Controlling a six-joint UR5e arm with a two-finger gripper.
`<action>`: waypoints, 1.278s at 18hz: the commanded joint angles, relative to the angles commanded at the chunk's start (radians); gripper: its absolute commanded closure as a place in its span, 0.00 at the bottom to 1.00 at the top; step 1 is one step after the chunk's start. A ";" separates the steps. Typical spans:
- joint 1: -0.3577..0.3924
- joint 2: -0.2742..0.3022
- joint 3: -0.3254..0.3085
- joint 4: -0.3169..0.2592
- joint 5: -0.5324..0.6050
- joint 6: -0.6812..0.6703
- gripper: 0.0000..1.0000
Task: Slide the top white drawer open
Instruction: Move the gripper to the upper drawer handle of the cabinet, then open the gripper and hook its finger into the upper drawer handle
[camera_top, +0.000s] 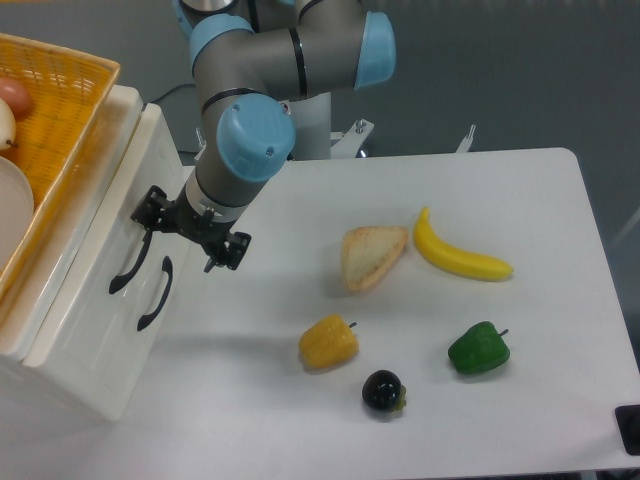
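**Gripper at the handle, drawer not yet pulled**

Gripper hangs with its jaws spread and nothing between them, one finger touching or just over the upper end of the top drawer's black handle. The top white drawer sits to its right, and by the look of it is closed, flush with the lower drawer. Judged from this, only the approach is done; gripping and pulling remain.

Room to pull lies to the gripper's left, across bare table. The bread slice and yellow pepper lie well apart that way. The orange basket overhangs above the drawers.
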 joint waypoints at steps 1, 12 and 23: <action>0.000 -0.002 0.002 0.000 0.000 0.000 0.04; -0.017 -0.012 0.002 0.003 0.002 -0.002 0.11; -0.029 -0.012 0.002 0.005 -0.002 -0.003 0.25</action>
